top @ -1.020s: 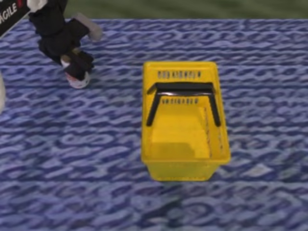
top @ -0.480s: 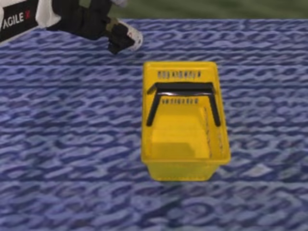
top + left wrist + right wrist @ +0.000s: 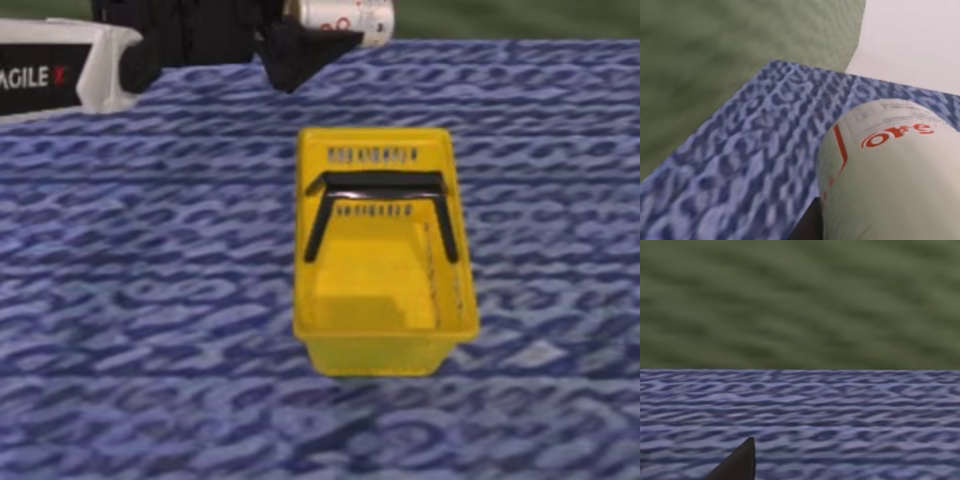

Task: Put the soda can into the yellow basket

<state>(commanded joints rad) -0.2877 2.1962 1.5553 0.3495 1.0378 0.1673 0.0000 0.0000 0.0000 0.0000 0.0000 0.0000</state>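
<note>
Left gripper clamps the soda can high at the top view's far edge — lifted, short of the yellow basket, slotted plastic with black handles; next, carry over and release. Left wrist view: smooth white cylinder, red lettering. Right wrist view: patterned cloth; right gripper's state unreadable.

My blue patterned cloth-covered table is carrying the large yellow slotted plastic basket, sitting near its middle.
</note>
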